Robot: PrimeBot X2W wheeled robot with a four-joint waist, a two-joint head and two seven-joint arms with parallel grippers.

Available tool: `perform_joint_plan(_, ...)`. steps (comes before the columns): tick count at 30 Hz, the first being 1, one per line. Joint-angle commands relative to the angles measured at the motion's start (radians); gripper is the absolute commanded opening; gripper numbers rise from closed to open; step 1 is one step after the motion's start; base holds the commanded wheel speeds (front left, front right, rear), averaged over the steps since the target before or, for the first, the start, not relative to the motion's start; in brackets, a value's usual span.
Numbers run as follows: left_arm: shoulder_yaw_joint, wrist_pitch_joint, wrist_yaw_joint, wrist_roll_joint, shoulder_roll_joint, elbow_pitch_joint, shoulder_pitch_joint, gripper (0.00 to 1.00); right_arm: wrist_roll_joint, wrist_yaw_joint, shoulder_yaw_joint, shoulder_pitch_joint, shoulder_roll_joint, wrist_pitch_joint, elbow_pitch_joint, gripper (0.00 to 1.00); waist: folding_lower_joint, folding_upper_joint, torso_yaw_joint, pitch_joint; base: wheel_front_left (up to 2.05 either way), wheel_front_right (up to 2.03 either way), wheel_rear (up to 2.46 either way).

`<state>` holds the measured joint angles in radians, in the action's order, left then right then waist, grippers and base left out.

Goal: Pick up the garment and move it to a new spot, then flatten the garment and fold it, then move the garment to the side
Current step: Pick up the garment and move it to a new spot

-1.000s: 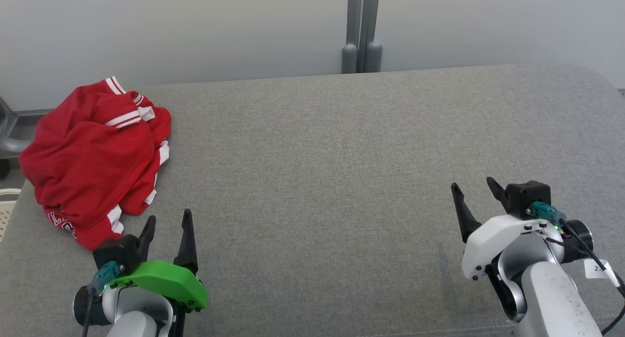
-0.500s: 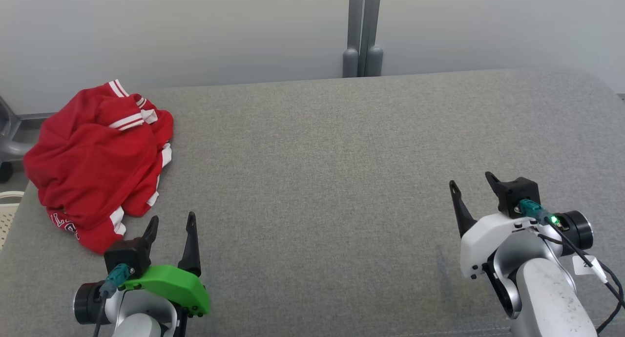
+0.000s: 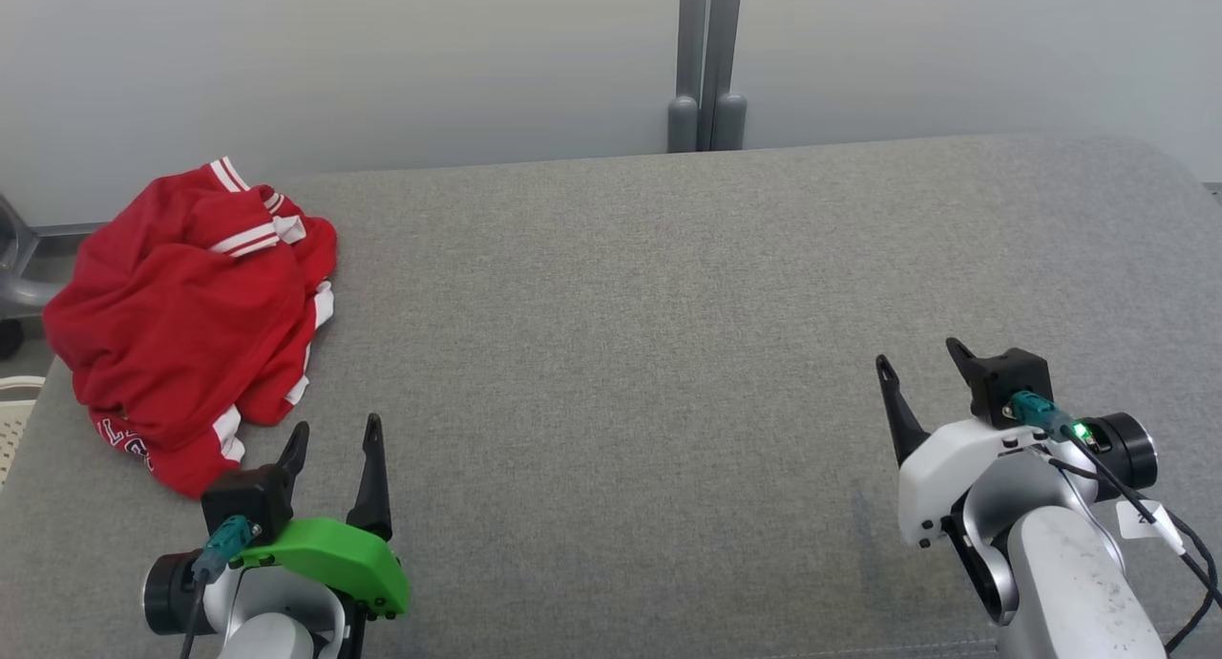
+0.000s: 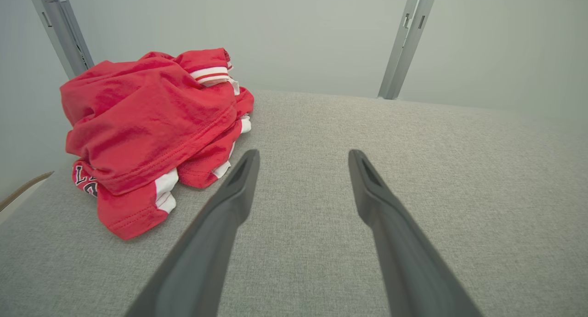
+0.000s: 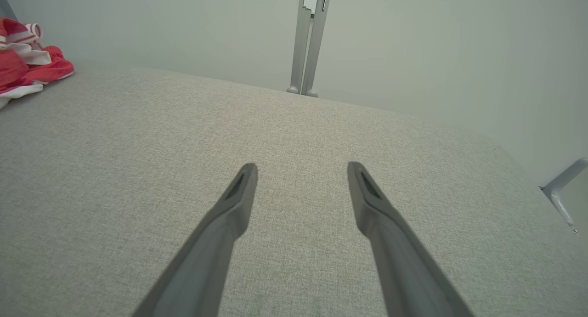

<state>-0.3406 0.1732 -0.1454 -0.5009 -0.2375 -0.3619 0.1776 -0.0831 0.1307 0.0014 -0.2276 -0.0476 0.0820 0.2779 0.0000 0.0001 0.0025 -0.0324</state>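
A crumpled red garment (image 3: 186, 315) with white stripes lies bunched at the far left of the grey table (image 3: 668, 334), close to its left edge. In the left wrist view the garment (image 4: 147, 128) sits up and to the left of my fingers, apart from them. My left gripper (image 3: 334, 430) stands open at the lower left, just right of the garment's near corner, nothing between its fingers. At the lower right my right gripper (image 3: 921, 361) is open and empty over bare table. The right wrist view catches a bit of the garment (image 5: 27, 64) at its far left edge.
Grey upright posts (image 3: 705, 62) stand behind the table's back edge against a pale wall. A grey chair or cart frame (image 3: 14, 277) and a pale perforated basket (image 3: 14, 411) sit beyond the table's left edge. A grey metal bracket (image 5: 562, 188) shows past the right edge.
The head camera has shifted a little, so the whole picture moved. Both grippers have shifted slightly and stay open. The garment lies as before.
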Motion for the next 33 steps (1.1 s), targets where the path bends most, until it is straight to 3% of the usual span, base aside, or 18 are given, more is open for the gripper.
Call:
perform_joint_plan(1,0.0,0.002,-0.006,-0.007,-0.009,0.0,0.011,1.0,-0.002,0.0,-0.003,0.01,-0.005,0.001,-0.005,1.0,0.0,-0.0001,0.002,0.0,0.0,0.0,0.0)
perform_joint_plan(11,-0.006,-0.001,-0.008,-0.009,-0.014,-0.005,0.019,1.0,0.018,0.0,-0.008,0.014,-0.005,-0.011,-0.008,1.0,0.0,-0.0001,0.084,0.005,0.0,0.0,0.0)
perform_joint_plan(33,-0.028,-0.036,-0.012,-0.017,-0.036,0.024,0.027,1.0,0.04,0.0,-0.001,0.012,-0.005,-0.025,-0.001,1.0,0.0,-0.0001,0.392,0.025,0.0,0.0,0.0)
